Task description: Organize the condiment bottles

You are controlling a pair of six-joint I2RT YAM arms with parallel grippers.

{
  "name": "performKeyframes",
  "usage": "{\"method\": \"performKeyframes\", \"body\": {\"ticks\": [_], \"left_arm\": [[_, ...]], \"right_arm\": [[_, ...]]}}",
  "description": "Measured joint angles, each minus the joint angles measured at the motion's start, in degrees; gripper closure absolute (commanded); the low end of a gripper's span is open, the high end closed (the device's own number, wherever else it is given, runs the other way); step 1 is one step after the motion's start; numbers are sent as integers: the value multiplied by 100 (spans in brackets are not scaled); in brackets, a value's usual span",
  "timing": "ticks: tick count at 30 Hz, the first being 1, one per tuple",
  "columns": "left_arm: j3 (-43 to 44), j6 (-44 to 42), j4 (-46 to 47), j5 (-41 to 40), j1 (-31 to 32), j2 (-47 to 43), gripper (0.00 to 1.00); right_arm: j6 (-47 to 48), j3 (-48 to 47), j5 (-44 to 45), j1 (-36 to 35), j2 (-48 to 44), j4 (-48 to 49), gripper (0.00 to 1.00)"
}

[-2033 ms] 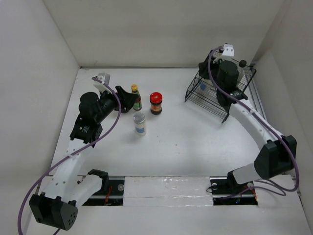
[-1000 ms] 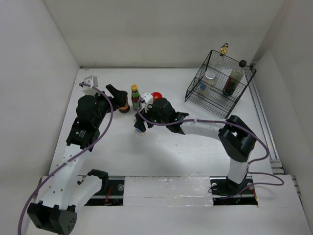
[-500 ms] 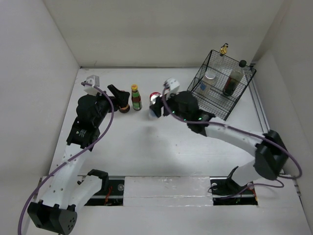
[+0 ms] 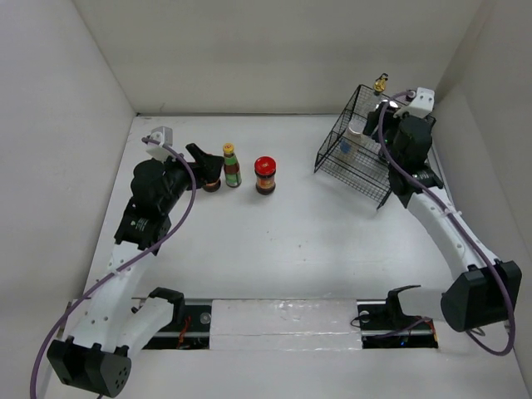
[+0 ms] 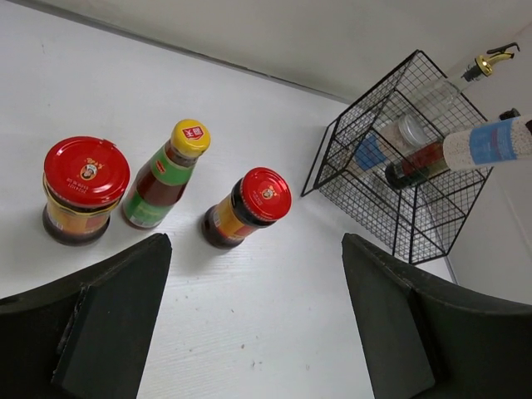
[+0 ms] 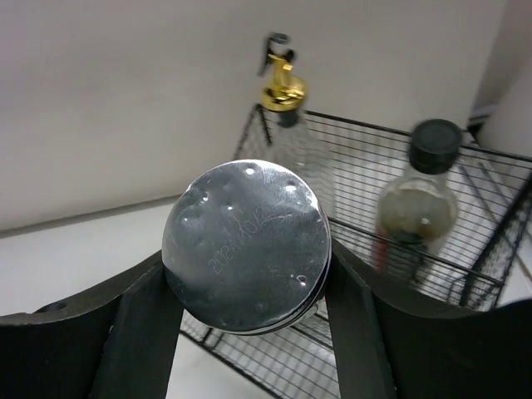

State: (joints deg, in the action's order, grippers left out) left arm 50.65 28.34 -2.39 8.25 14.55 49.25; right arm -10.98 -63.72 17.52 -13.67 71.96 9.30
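Observation:
My right gripper [image 6: 247, 270] is shut on a silver-lidded, blue-labelled shaker [image 6: 247, 241] and holds it in the air over the black wire basket [image 4: 366, 166]. In the top view the right gripper [image 4: 392, 125] hides that shaker. The basket holds a clear gold-capped bottle [image 6: 283, 91], a dark black-capped bottle [image 6: 420, 199] and a second shaker [image 4: 356, 131]. On the table stand a yellow-capped bottle [image 4: 231, 165] and two red-lidded jars [image 5: 249, 204] [image 5: 86, 187]. My left gripper [image 5: 253, 268] hovers open and empty just short of them.
The basket stands tilted in the far right corner, near the white side wall [image 4: 482, 100] and back wall. The left arm's fingers [image 4: 199, 155] partly cover the leftmost jar in the top view.
My right gripper closed on the shaker at the table's middle, lifted it and carried it right to above the basket. The left arm has drawn back slightly to the left and its gripper has opened wider.

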Motion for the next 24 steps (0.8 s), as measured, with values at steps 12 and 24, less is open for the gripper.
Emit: {"method": "performKeyframes", "body": {"ticks": [12, 24], "left_arm": [[0, 0, 2, 59, 0, 98, 20], [0, -44, 0, 76, -2, 151, 20]], "right_arm": [[-153, -385, -275, 885, 706, -549, 53], [-433, -302, -466, 916, 1311, -459, 49]]}}
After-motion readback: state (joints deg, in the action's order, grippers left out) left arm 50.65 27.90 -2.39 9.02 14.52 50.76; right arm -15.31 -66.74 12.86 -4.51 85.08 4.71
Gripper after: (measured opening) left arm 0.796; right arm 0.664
